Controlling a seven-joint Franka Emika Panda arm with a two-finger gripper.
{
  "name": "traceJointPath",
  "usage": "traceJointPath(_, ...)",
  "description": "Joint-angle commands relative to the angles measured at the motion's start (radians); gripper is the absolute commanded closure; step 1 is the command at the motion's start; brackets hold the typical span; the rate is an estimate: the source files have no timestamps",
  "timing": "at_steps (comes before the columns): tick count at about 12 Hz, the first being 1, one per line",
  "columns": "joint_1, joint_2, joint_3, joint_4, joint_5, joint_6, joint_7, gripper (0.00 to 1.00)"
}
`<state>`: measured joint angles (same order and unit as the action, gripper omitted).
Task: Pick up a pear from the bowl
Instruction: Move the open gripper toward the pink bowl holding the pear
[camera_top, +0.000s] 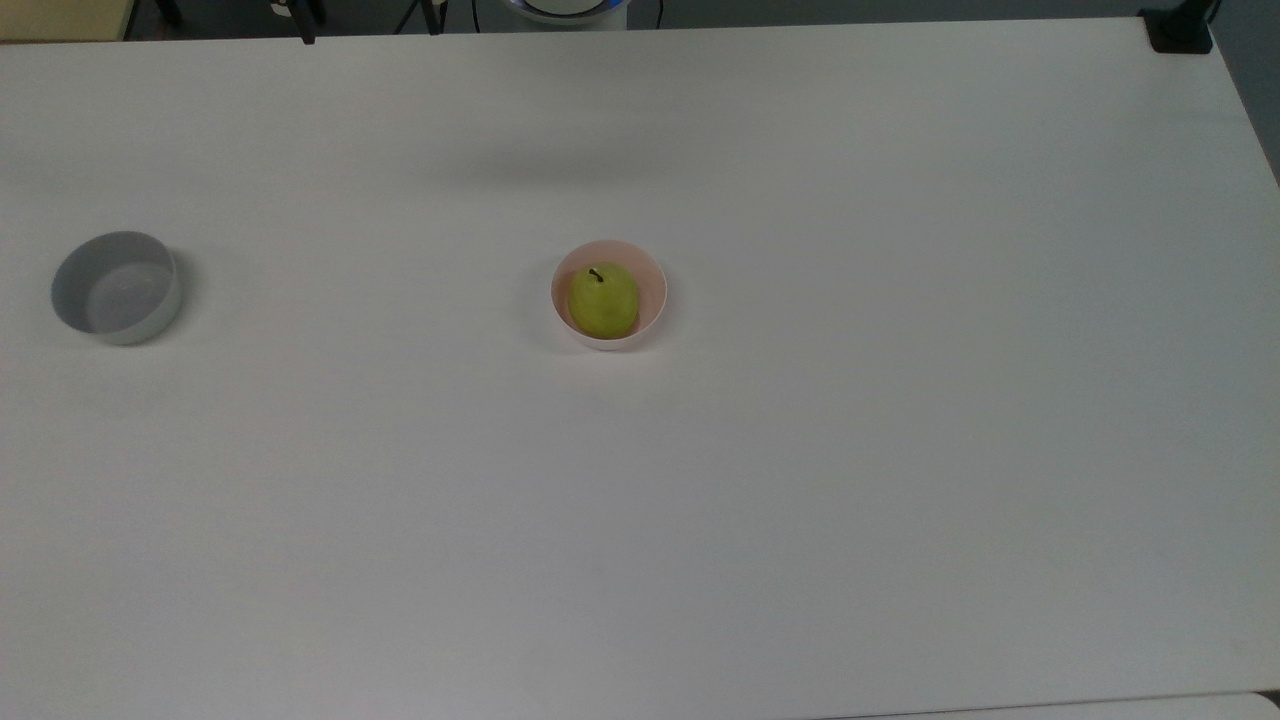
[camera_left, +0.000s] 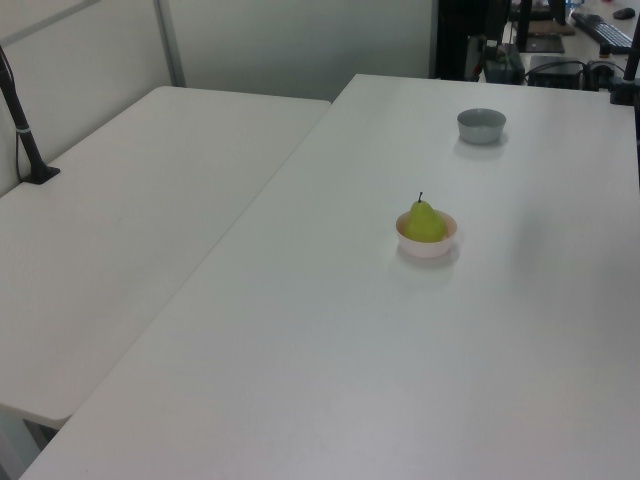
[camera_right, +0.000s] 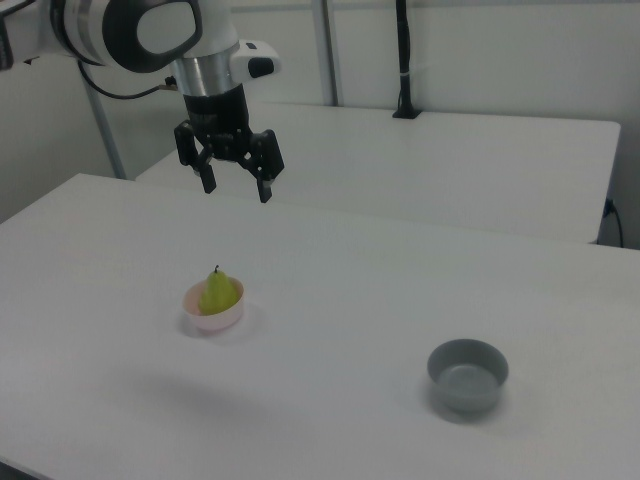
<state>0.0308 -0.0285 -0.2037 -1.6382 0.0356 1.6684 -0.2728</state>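
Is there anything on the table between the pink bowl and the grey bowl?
No. In the top view, the table is bare between the pink bowl and the grey bowl.

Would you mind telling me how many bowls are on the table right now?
2. The pink bowl sits near the table's middle with the pear inside it; the grey bowl stands apart, far toward the top view's left, with nothing in it.

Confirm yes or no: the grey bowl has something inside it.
No. In the top view the grey bowl shows a bare inside, while the pear sits in the pink bowl.
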Motion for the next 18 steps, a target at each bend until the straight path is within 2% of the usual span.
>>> traceJointPath(1, -0.003, -0.008, 0.012, -0.018, -0.008, 0.020, -0.011, 0.00)
traceJointPath(9, -0.003, -0.008, 0.012, -0.023, -0.008, 0.001, -0.032, 0.00)
traceJointPath(12, -0.003, 0.001, 0.038, -0.060, -0.010, 0.001, -0.294, 0.00)
traceJointPath(13, 0.001, 0.008, 0.044, -0.061, -0.010, 0.004, -0.298, 0.00)
traceJointPath(16, 0.014, 0.042, 0.087, -0.068, -0.008, 0.022, -0.249, 0.00)
traceJointPath(18, 0.034, 0.076, 0.122, -0.084, -0.006, 0.081, -0.058, 0.00)
